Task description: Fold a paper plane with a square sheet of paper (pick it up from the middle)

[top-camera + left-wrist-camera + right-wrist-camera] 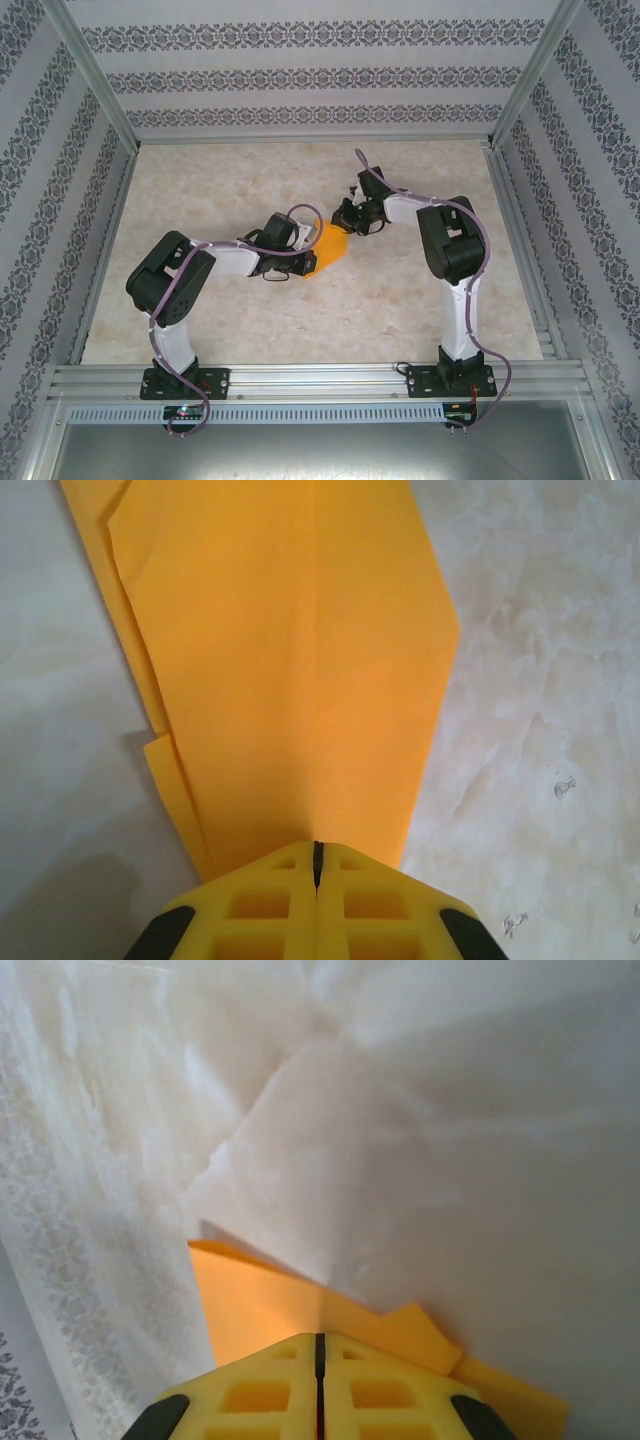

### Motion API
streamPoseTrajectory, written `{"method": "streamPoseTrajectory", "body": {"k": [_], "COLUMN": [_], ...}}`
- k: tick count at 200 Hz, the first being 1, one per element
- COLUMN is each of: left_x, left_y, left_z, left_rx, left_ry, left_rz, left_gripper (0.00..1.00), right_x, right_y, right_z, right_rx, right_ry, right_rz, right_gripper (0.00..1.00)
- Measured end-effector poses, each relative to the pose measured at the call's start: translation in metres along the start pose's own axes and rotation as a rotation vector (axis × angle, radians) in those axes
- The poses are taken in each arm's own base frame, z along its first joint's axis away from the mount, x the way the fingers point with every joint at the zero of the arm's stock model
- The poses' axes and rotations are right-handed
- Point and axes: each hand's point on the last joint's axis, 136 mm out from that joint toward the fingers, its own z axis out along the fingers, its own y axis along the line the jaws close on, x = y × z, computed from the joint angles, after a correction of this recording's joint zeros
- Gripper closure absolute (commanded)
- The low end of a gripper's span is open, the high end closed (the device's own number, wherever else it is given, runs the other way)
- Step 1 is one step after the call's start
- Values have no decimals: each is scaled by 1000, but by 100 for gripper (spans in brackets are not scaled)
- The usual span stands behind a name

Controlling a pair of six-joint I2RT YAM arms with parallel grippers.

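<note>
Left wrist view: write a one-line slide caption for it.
Left gripper, fingers closed on the folded orange paper, with the marbled table beneath.

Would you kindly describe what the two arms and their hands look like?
Both the left arm and right arm have white links with bulky black joints, and a purple cable looped along each. The left hand and right hand have yellow, grid-patterned fingers with black corners.
</note>
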Motion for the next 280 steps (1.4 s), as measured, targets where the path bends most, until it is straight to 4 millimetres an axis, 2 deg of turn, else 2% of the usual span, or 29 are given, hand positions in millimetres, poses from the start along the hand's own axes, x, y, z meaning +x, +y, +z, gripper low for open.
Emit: {"method": "streamPoseTrajectory", "body": {"k": [90,122,145,175,205,233,260,280], "left_x": [6,7,9,11,16,15,1,-10], "left_y": [-4,-5,-7,-11,-13,-19,-28,-31], "left_z": [-4,-5,-6,-8,-10,-17,-29,-40], "left_rx": [30,39,46,55,61,72,78,55], "left_ry": [29,47,65,97,134,145,115,90], "left_rz": [-13,-23,-30,-52,-87,-112,-106,-90], "left_gripper": [100,100,100,95,87,80,71,64], "right_x": [-27,-56,-62,-41,-3,26,46,52], "right_y": [-4,-16,-20,-9,12,23,21,17], "right_z": [-4,-21,-31,-46,-55,-47,-36,-33], "right_rx": [9,27,27,-10,-67,-83,-69,-61], "right_ry": [-29,-107,-129,-107,-61,-7,37,51], "right_rz": [24,20,15,-14,-62,-101,-109,-105], "right_gripper": [91,89,82,72,65,62,60,59]}}
